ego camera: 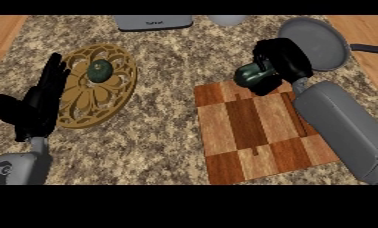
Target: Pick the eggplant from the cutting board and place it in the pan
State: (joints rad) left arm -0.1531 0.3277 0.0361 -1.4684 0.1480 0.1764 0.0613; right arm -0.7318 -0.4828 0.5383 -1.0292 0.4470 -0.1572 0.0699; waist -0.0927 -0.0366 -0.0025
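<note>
The right hand [284, 62] sits in the upper right of the frame, its black fingers curled round the eggplant [253, 75], which it holds above the far edge of the board [255, 132]. The eggplant shows as a dark green, glossy lump poking out at the hand's left side; the rest of it is hidden by the fingers. Just to the right of the hand lies the grey pan [317, 42], a round dish with its handle running off the right edge. The hand's back overlaps the pan's left rim in the picture. The board, a checker of light and dark wood, fills the lower right, partly covered by the grey forearm.

At the left edge the left hand [43, 99] rests open, fingers straight and pointing up. Beside it lies a round, tan, pierced trivet [111, 94] with a dark green ball [99, 71] on it. At the top edge stand a grey box [153, 22] and a pale round thing [227, 20], both cut off.
</note>
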